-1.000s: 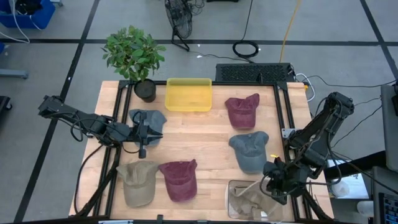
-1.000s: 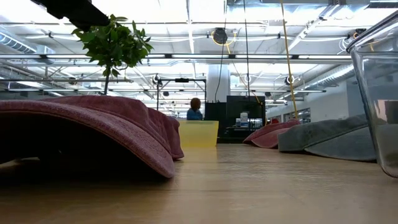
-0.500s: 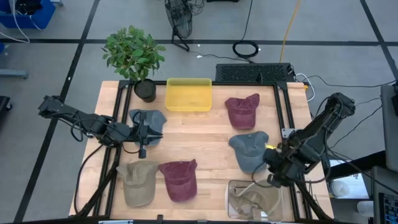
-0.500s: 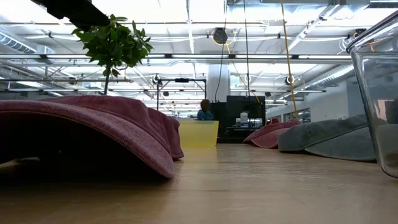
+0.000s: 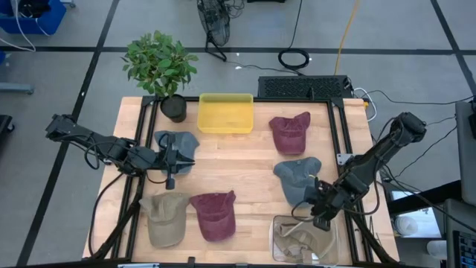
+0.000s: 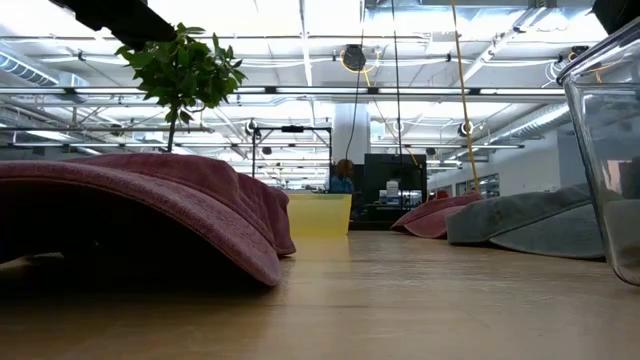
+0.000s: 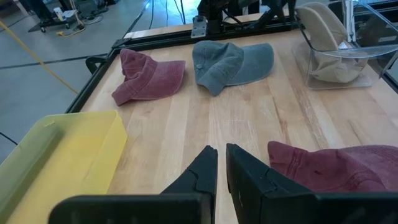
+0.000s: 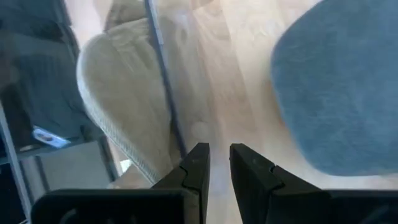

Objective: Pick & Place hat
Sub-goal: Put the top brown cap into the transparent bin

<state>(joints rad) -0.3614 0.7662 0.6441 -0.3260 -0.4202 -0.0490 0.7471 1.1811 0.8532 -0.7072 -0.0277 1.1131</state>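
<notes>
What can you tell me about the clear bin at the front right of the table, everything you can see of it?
The clear bin is a see-through, plastic-looking rectangular container with thin walls and rounded corners, standing upright and open-topped on the wooden table at its front right corner. A tan hat lies inside, part of it reaching over the rim in the left wrist view. The right gripper hovers at its far edge, beside the blue-grey hat, fingers nearly together and empty.

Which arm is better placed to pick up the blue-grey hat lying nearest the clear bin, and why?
Right, probably. The right gripper hangs between the blue-grey hat and the clear bin, which holds a tan hat. The left gripper sits across the table over another blue-grey hat.
</notes>
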